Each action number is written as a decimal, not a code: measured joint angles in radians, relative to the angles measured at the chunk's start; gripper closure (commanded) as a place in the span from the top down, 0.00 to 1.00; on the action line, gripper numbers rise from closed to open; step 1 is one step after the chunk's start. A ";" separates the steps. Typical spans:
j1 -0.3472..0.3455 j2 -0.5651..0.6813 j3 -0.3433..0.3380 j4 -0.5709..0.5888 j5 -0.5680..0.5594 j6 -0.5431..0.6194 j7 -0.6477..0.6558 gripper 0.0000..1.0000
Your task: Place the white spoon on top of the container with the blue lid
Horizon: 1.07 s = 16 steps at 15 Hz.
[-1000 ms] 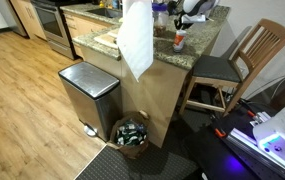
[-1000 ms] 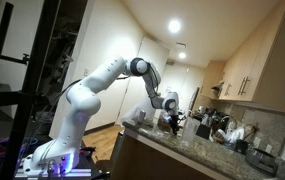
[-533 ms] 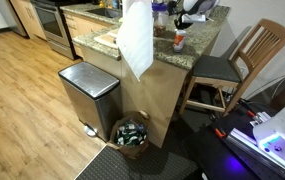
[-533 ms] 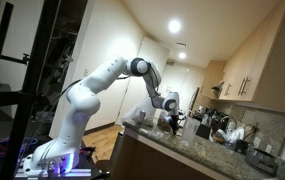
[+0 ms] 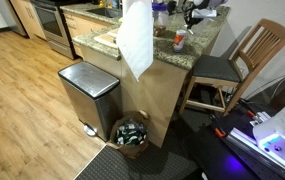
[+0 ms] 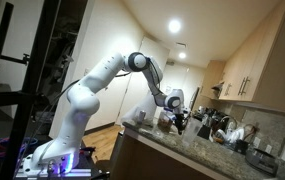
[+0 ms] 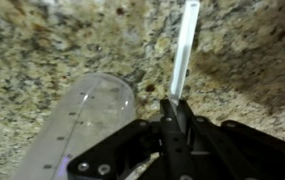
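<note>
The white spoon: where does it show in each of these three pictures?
Wrist view: white spoon, upper middle, pinched by the fingers.
Exterior view: too small to tell; fingers at top right.
Exterior view: too small too; fingers right of centre.
Shared landmark: granite counter.

— Where did the trash can [image 5: 87,95] stand?
— On the floor before the counter [image 5: 162,85], with the basket [image 5: 132,133] just right of it and the chair [image 5: 237,60] at the counter's right end.
— And the spoon [image 7: 186,45]?
— Between the fingers of the gripper [image 7: 172,118], over the counter. A cylinder [image 7: 90,115] stood upright to the spoon's left.
</note>
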 measured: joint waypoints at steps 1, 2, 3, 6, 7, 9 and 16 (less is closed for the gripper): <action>-0.011 -0.044 -0.003 -0.029 -0.001 0.000 -0.018 0.00; -0.023 -0.091 -0.003 -0.057 -0.001 0.001 -0.042 0.00; -0.031 -0.138 -0.002 -0.085 -0.001 0.002 -0.067 0.00; -0.052 -0.268 0.020 -0.160 0.011 0.005 -0.162 0.00; -0.059 -0.305 0.033 -0.183 0.027 0.012 -0.204 0.00; -0.066 -0.365 0.056 -0.229 0.078 0.044 -0.296 0.00; -0.013 -0.547 0.089 -0.357 0.375 0.171 -0.647 0.02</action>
